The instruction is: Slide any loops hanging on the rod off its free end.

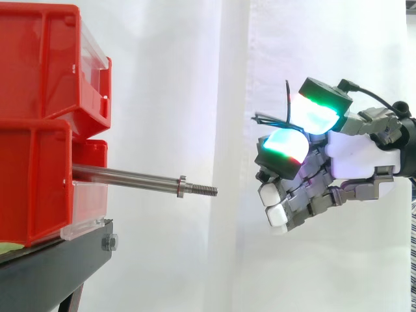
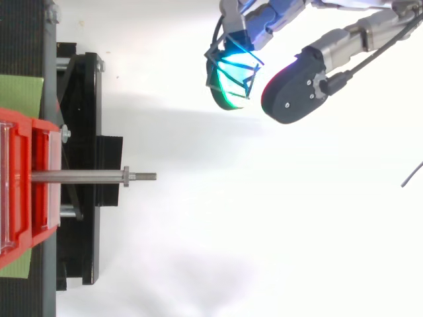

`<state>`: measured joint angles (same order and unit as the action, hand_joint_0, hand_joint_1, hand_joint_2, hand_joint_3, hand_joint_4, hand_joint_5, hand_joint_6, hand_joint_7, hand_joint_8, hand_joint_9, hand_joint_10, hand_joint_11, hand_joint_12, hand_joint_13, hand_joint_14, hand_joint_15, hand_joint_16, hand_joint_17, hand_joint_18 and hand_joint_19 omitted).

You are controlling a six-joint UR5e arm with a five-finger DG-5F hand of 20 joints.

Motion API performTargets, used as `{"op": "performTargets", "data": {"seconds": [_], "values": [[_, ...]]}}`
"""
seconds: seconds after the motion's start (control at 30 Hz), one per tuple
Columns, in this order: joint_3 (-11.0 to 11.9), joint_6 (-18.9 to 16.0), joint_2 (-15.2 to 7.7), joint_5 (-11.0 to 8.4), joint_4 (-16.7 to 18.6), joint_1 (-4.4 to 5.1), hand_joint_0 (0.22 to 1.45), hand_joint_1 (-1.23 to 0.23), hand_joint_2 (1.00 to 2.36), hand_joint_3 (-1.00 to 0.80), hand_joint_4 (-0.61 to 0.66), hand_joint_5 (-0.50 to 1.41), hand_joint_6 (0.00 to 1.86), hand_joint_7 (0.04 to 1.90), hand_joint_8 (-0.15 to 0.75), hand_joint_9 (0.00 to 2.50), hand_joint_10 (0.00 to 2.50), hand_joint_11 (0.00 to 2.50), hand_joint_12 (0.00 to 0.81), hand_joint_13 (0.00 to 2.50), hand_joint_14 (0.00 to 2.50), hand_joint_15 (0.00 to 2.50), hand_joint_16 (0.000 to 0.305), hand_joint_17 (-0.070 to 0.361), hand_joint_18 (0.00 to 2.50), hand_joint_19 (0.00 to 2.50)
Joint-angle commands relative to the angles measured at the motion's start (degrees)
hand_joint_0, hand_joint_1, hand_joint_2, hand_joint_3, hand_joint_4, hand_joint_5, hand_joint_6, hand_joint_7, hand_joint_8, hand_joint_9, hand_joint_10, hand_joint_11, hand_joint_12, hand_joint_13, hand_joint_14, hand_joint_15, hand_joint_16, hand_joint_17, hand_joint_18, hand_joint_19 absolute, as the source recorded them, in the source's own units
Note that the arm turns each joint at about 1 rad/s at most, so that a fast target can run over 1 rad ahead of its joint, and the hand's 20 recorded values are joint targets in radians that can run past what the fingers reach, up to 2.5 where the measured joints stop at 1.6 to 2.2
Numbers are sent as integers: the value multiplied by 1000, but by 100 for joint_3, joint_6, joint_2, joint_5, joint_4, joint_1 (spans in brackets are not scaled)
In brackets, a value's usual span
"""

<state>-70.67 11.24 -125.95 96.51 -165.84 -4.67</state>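
Looking at the loop [image 1: 268,119], I see thin dark blue-green strands, pinched tight in the hand [image 1: 354,156] and well apart from the rod [image 1: 127,175], whose plain steel shaft with collar and threaded free end juts level from the red bins [image 1: 32,188].

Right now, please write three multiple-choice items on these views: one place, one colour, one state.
1. Where is the hand? A. beyond the free end of the rod, apart from it; B. gripping the rod; C. inside a bin.
2. The bins are: A. blue; B. red; C. green.
3. The rod is: A. bare; B. carrying loops; C. bent.
Key: 1 A, a gap separates them; 2 B, both bins look red; 3 A, the thin loops are pinched in the hand.
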Motion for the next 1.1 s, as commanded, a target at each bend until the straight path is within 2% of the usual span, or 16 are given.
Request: {"op": "performTargets", "data": {"seconds": [0.0,0.1,0.17,0.27,0.37,0.57,0.77,0.9,1.07], "values": [[0,-26,1,-1,-10,1,618,-620,1011,-345,59,-124,884,1049,301,822,7,229,305,714,7,179,30,68,576,251],[0,-34,1,-1,-10,1,619,-718,1015,-239,85,-135,897,1050,311,814,7,248,318,714,7,182,32,72,589,226],[0,-26,1,8,-10,1,636,-780,1015,-200,45,-157,923,996,306,781,7,264,321,702,7,186,32,73,590,220],[0,-26,-8,8,-1,1,687,-858,1015,-228,-3,-180,943,982,302,756,8,287,321,690,7,183,32,72,588,202],[0,-26,1,8,-10,1,742,-903,1011,-335,12,-191,949,976,295,730,8,279,326,688,7,172,32,72,596,183],[0,-26,1,8,-10,1,781,-889,1002,-473,14,-194,950,921,289,728,8,286,321,685,6,162,32,72,604,168],[0,-122,1,8,-10,-8,734,-873,1003,-454,74,-188,941,963,294,740,8,276,315,701,6,167,32,71,616,181],[0,-324,1,8,-10,1,661,-762,1004,-445,80,-166,928,995,298,770,8,271,310,703,7,180,31,71,611,216],[0,-386,1,-1,-10,1,615,-614,1002,-477,85,-143,897,1038,299,801,6,241,310,722,7,194,32,71,601,246]]}}
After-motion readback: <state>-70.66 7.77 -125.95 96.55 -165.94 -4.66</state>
